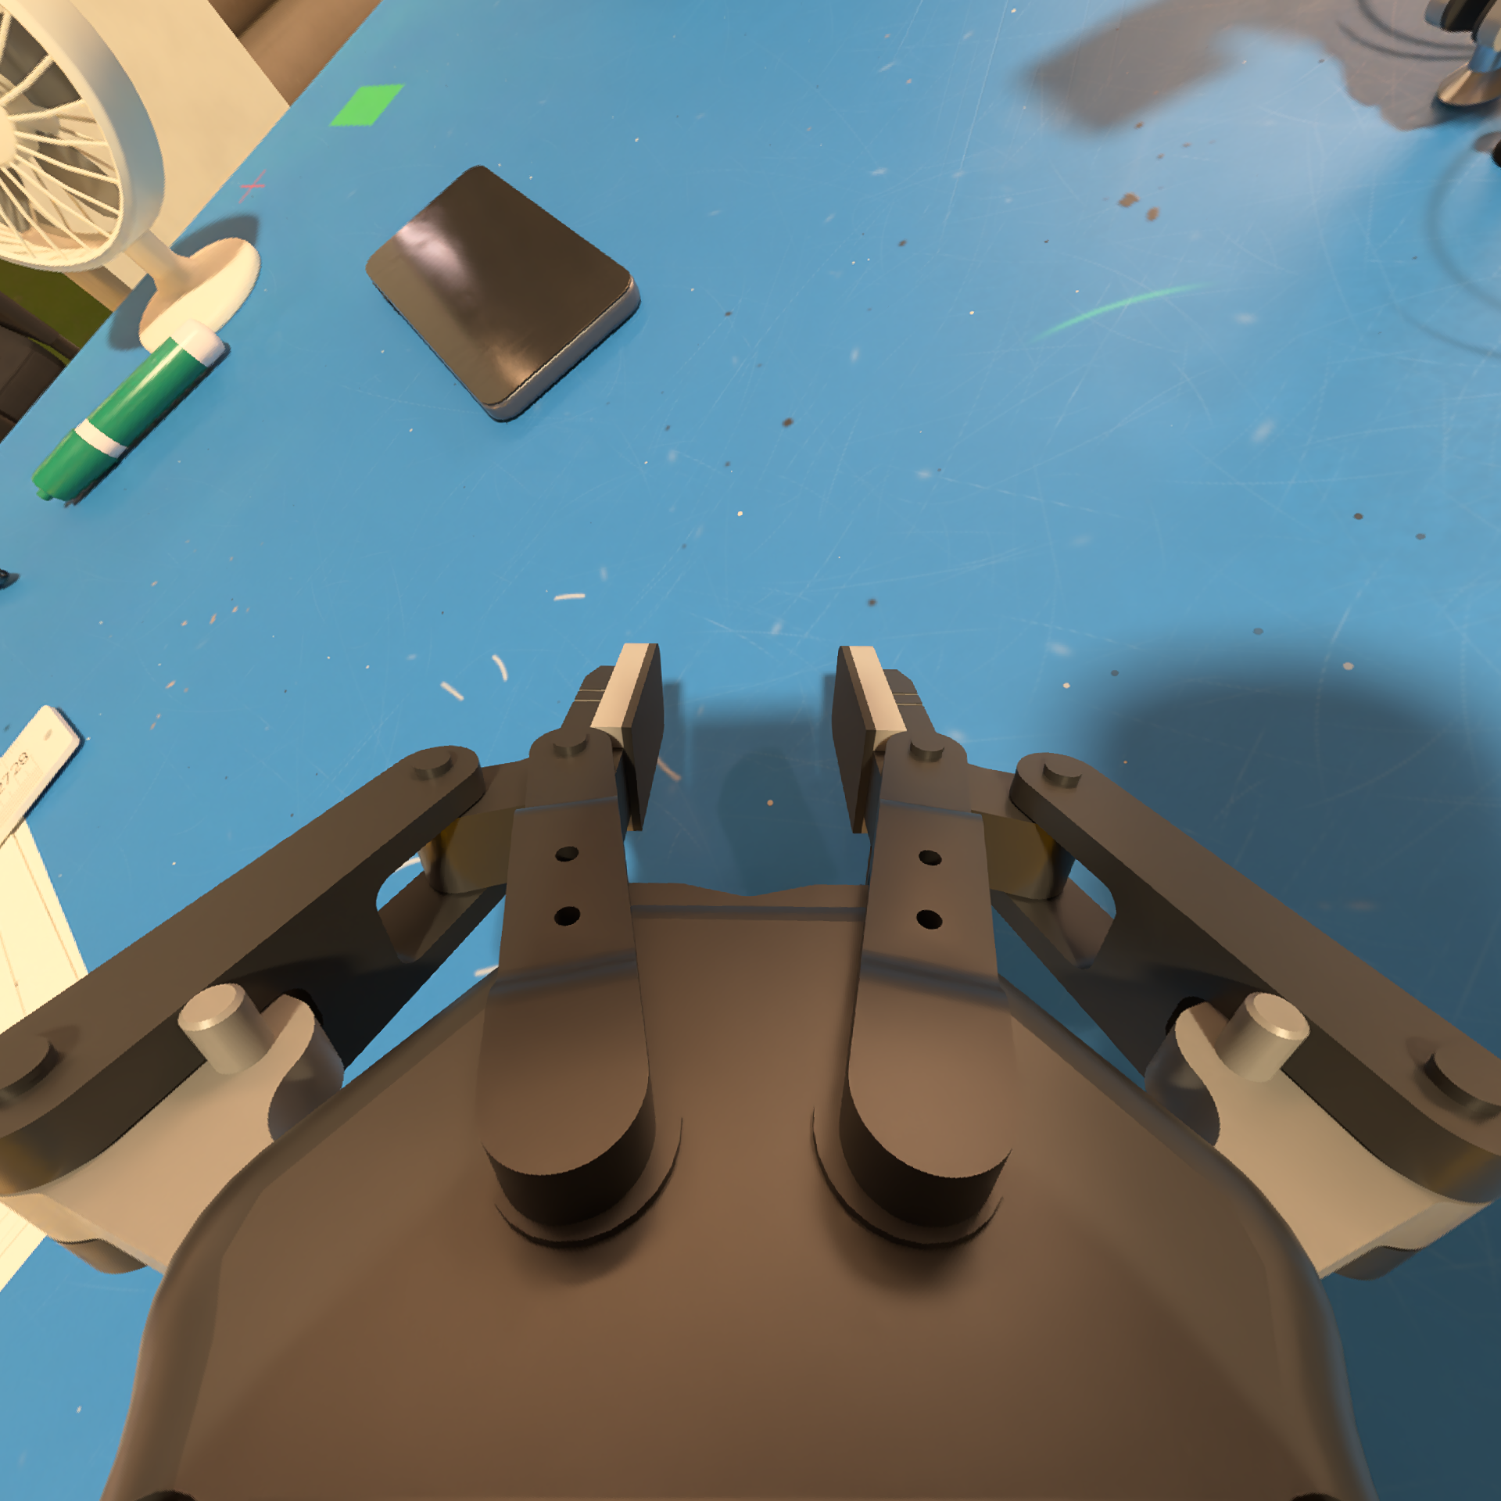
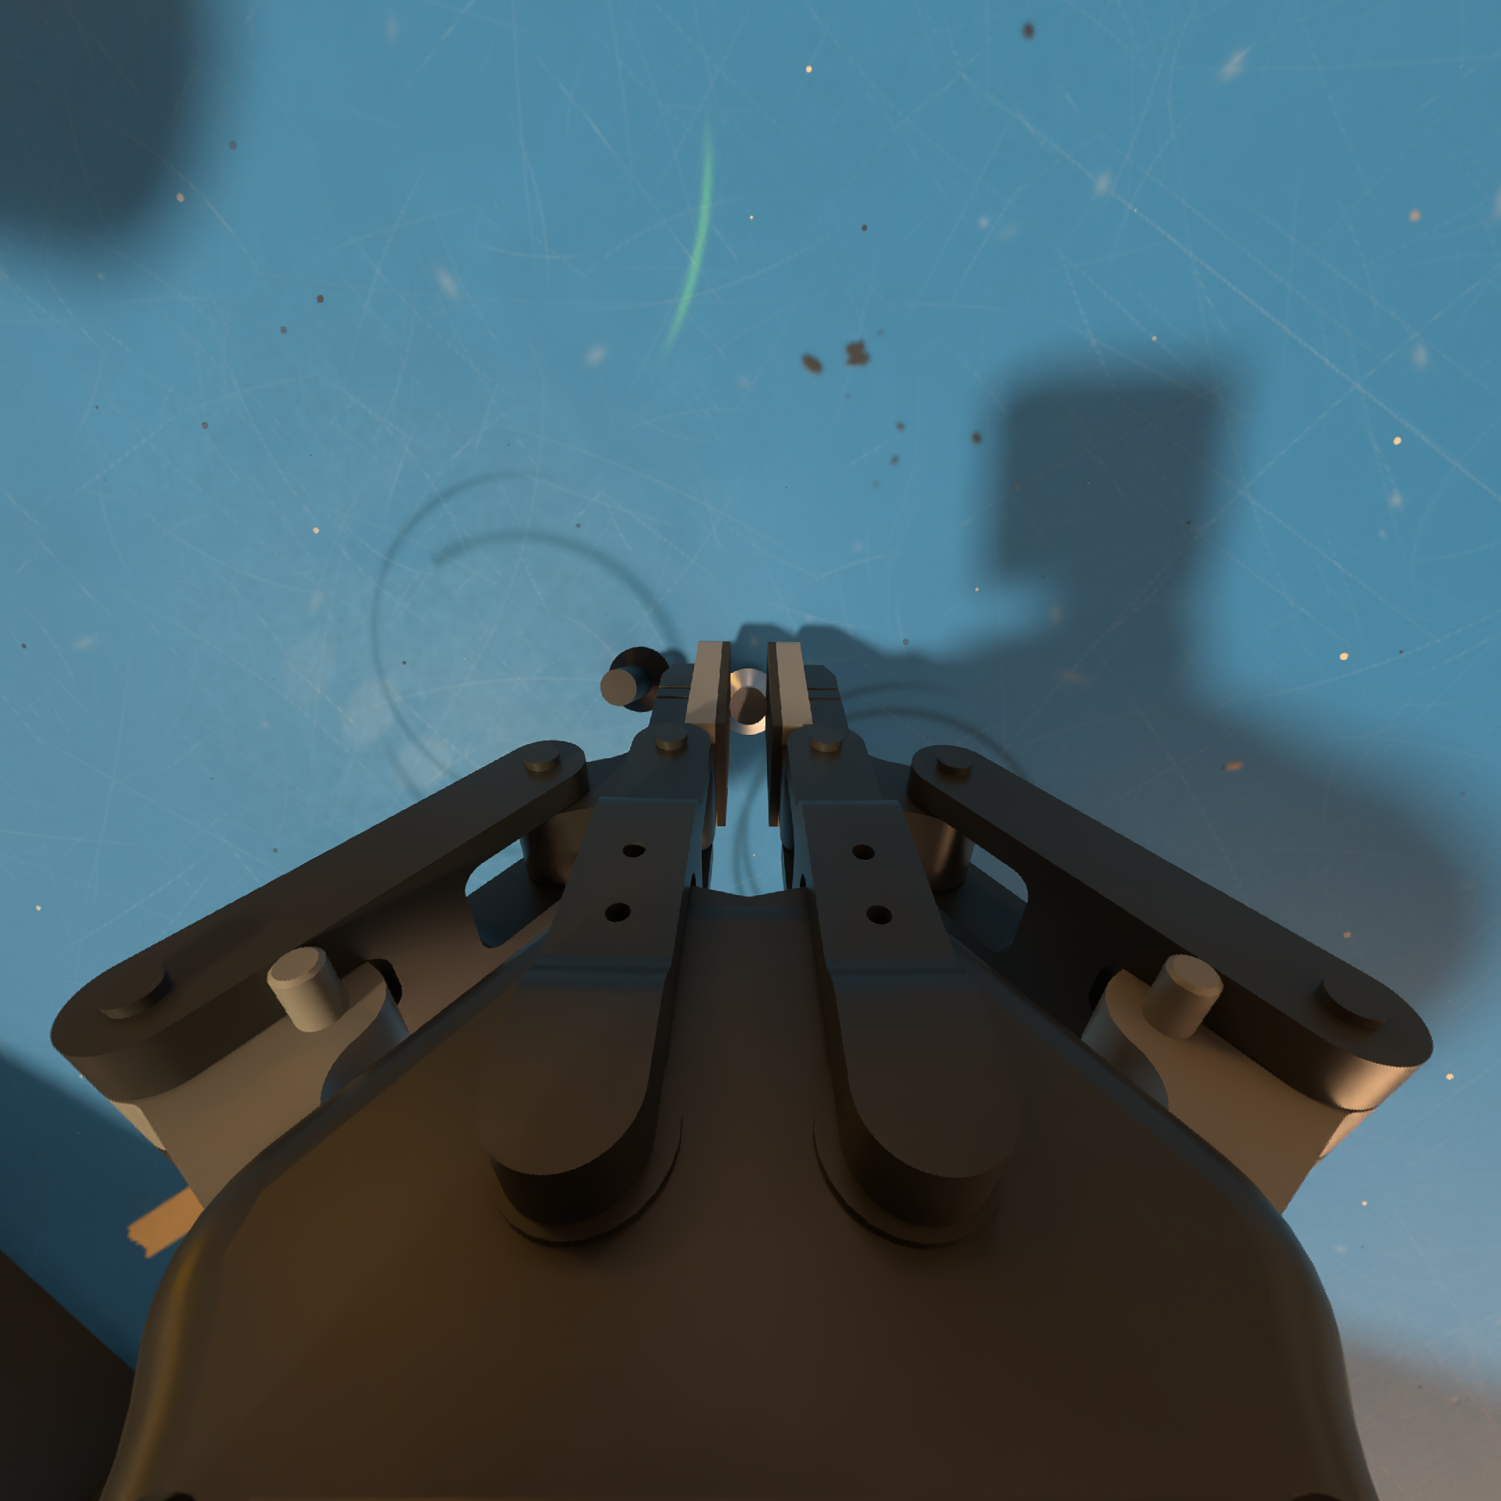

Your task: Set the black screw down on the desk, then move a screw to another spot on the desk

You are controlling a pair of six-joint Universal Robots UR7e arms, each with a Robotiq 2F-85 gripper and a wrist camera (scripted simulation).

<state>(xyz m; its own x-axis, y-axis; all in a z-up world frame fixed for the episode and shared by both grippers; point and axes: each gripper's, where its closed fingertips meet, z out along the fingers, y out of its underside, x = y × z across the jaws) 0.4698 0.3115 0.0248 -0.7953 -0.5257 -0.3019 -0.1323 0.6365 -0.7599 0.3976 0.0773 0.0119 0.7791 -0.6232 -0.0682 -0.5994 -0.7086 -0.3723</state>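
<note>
Left claw [image 1: 747,715], nearest the lens in the left wrist view: dark matte linkages, pale flat pads, jaws standing apart with nothing between them, hovering over bare blue table [image 1: 975,487].

Left to right beyond it: a white ruler-like strip [image 1: 36,759] at the edge; a green marker [image 1: 130,410] with white bands lying flat, smooth plastic barrel; a white desk fan [image 1: 73,138] on a rounded foot, thin wire guard; a small green square patch [image 1: 367,105]; a dark slab [image 1: 502,291], rounded corners, glossy top over a pale base. Far right, the other claw is partly in view, low over the table.

Table surface: matte blue, scuffed with fine scratches, brown flecks, 1 green arc mark.

Right wrist view: right claw [image 2: 748,690] nearly closed on a silver screw [image 2: 747,705], pale metal, round end facing the camera, pinched between the 2 pads. Whether its tip touches the table cannot be told.

Black screw [image 2: 629,686] sits just left of the left fingertip, on the table as far as can be judged, dark head with a short stubby shank toward the lens.

Handling judgement: both screws look small, rigid, light, smooth metal, so likely to roll or slip. Best hold is across the shank, pads square, just under the head.
</note>
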